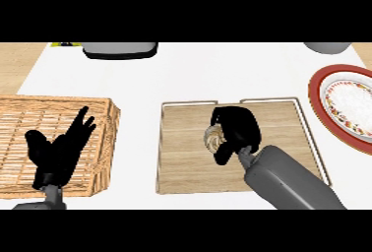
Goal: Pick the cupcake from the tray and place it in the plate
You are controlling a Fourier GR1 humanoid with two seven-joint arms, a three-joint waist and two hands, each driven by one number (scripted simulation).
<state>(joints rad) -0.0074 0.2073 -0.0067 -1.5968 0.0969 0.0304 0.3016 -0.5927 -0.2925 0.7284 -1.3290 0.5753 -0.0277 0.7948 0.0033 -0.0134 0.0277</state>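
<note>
A wooden tray (pixel 276 167) with a thin white rim lies in the middle of the counter. On it sits the cupcake (pixel 212 137), mostly hidden, only its pale swirled side showing. My right hand (pixel 237 129) covers it from the right, fingers and thumb curled round it. The plate (pixel 349 101), red-rimmed with a white patterned centre, lies at the right edge, partly cut off. My left hand (pixel 56 150) rests open, fingers up, over the wicker basket at the left.
A woven wicker basket (pixel 29 110) fills the left side. A grey and black appliance (pixel 120 49) stands at the back left, and a grey round object (pixel 330 47) shows at the back right. White counter lies between tray and basket.
</note>
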